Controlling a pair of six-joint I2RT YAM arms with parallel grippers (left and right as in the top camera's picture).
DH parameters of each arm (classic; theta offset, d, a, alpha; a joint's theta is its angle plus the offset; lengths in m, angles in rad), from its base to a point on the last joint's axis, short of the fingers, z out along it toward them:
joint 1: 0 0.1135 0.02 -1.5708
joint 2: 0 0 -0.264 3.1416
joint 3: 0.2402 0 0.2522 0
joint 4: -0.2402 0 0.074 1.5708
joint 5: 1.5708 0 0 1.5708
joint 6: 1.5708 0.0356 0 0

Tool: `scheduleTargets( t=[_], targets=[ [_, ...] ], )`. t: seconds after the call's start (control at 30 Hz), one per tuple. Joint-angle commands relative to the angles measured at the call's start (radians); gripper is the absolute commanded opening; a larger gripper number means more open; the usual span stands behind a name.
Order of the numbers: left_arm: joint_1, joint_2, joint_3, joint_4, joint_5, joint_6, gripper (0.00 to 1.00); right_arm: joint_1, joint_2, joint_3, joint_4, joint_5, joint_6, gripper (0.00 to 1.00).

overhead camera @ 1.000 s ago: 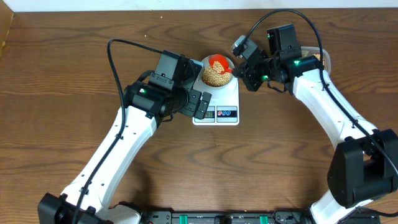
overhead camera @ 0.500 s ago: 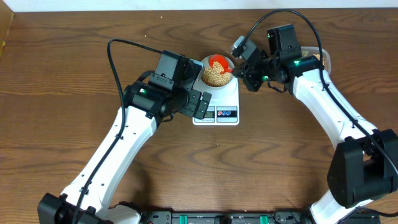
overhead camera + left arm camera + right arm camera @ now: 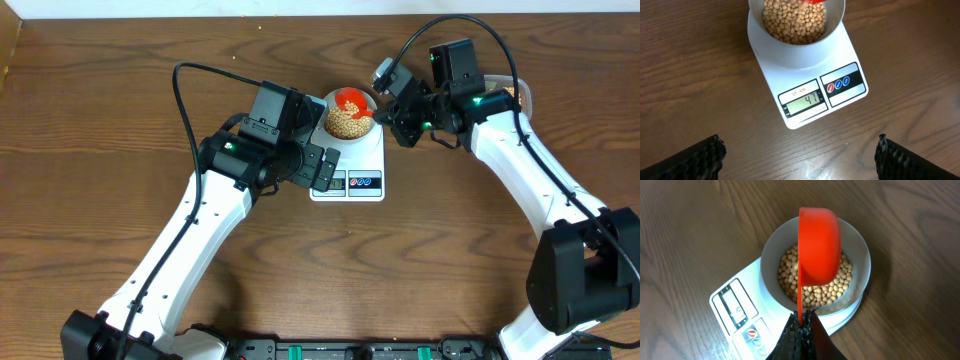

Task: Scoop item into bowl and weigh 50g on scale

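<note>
Right hand point(image 3: 801, 330), at the bottom edge of its wrist view, is pinched shut on the thin handle of the red scoop point(image 3: 819, 245). The scoop hangs tipped over the pale bowl point(image 3: 862, 255) in the centre of the frame. The bowl sits on the white scale point(image 3: 735, 305) and holds a heap of soybeans point(image 3: 835, 287). In the left wrist view the display point(image 3: 805, 101) reads 47, just short of the target. The left hand point(image 3: 800, 162) is spread wide and empty above the tabletop point(image 3: 690, 75), below the scale's front in the frame.

Overshoot looks like the main risk: so little is missing that one generous tip would likely carry the reading past fifty. Whether beans remain in the scoop cannot be told. Should the scoop rest on the bowl's rim, its weight would falsify the reading. Stray beans could also bounce out onto the tabletop.
</note>
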Motion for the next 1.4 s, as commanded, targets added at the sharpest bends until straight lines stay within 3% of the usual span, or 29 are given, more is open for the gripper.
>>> scheduleTargets(
  t=[0.0,0.27,1.37],
  targets=[
    [0.004,-0.004,-0.010,0.000,-0.013,-0.001,0.98,0.006,-0.026,0.016,0.005,-0.014,0.086,0.01],
    [0.004,-0.004,-0.010,0.000,-0.013,-0.001,0.98,-0.026,-0.026,0.016,0.030,-0.108,0.238,0.01],
    [0.004,-0.004,-0.010,0.000,-0.013,-0.001,0.98,-0.053,-0.029,0.016,0.035,-0.165,0.268,0.01]
  ],
)
